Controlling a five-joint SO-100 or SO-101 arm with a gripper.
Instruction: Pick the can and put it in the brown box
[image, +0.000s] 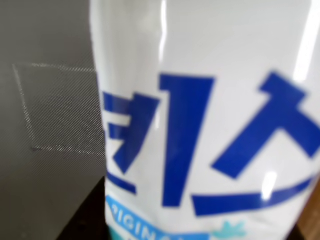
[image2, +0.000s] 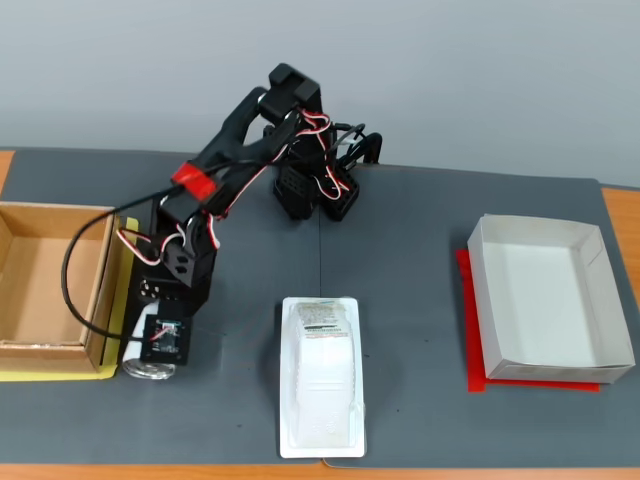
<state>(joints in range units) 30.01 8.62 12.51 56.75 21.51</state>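
- While the can (image: 200, 120) filled the wrist view, the claw (image2: 150, 365) seemed closed on it, lower left in the fixed view.
- The carrying step; next, a move left over the brown box (image2: 92, 300) wall.

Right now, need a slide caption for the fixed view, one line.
SO-100 arm holds the can low beside the brown box, with a white blister package mid-mat and a white paper box at right.

You're at a lab-style test bench: a dark mat (image2: 420, 300) covers the wooden tabletop (image2: 620, 215), with a plain grey wall (image2: 450, 80) across the frame's top.
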